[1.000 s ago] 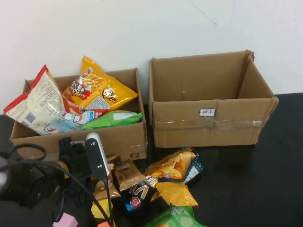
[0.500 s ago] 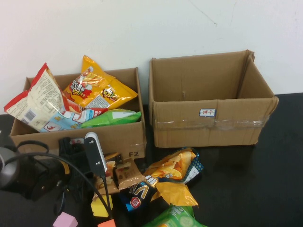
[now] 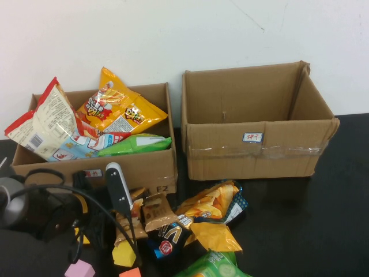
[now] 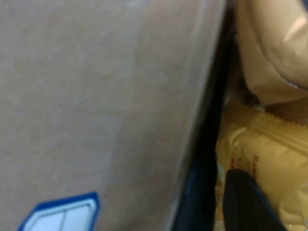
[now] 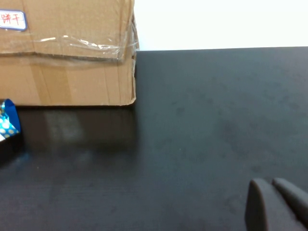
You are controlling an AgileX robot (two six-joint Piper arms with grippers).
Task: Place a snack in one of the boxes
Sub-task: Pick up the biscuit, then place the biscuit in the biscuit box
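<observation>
Now the left end effector [image 3: 118,222] sits low near the table's [image 3: 300,231] front-left corner, among the loose snacks [image 3: 158,213] before the left box [image 3: 144,170]; its state is unclear. Picking is underway; lifting follows. The right end effector [image 5: 276,204], pressed together, is parked.

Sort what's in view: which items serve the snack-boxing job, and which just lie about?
Job:
- left pincer, low among the snack pile, beside the left box
- left box, already holding snack bags
- right box
- right pincer, over bare table

Lying about:
- pink block
- orange block
</observation>
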